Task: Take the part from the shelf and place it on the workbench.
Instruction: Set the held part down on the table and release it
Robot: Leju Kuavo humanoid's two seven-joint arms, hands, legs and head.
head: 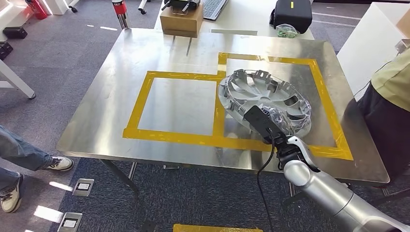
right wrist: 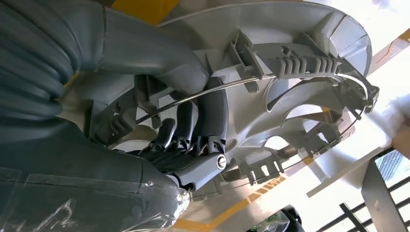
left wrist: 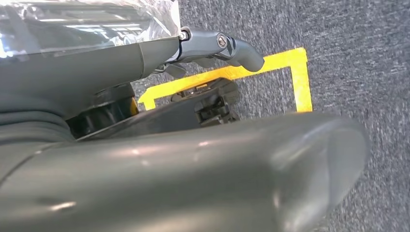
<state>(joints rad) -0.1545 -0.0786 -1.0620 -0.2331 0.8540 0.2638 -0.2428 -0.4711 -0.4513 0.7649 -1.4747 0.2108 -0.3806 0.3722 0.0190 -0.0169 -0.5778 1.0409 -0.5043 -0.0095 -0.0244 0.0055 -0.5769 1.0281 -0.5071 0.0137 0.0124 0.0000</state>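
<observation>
Silver-grey plastic wheel cover [head: 265,100], round, spoked, with clips and a thin wire ring along its inner rim. Location: on the brushed-metal surface [head: 116,77], inner face up, lying across the nearer left corner of the larger yellow tape outline [head: 319,72] and overlapping the strip it shares with the smaller yellow tape square [head: 180,107]. One edge looks raised off the metal, apparently because it is carried by the rim rather than laid flat; contact with the surface cannot be confirmed.

Right hand [head: 270,121]: grips the cover at its near rim. In the right wrist view the dark fingers [right wrist: 203,121] curl through a spoke opening against the inner face, with the thick grey thumb [right wrist: 145,48] lying over the rim, pinching the part. A rim hold suits a wide, thin disc with no handle.

Left hand [left wrist: 212,46]: hangs over grey carpet marked with yellow floor tape [left wrist: 300,77]; one finger shows extended, but whether the hand is spread or closed cannot be told.

Task status, judged: part is at the workbench, release not yet made.

Also present: brown cardboard box [head: 182,20] at the far edge; person in an olive top [head: 392,79] beside the right edge; another person's shoes [head: 60,163] at left.
</observation>
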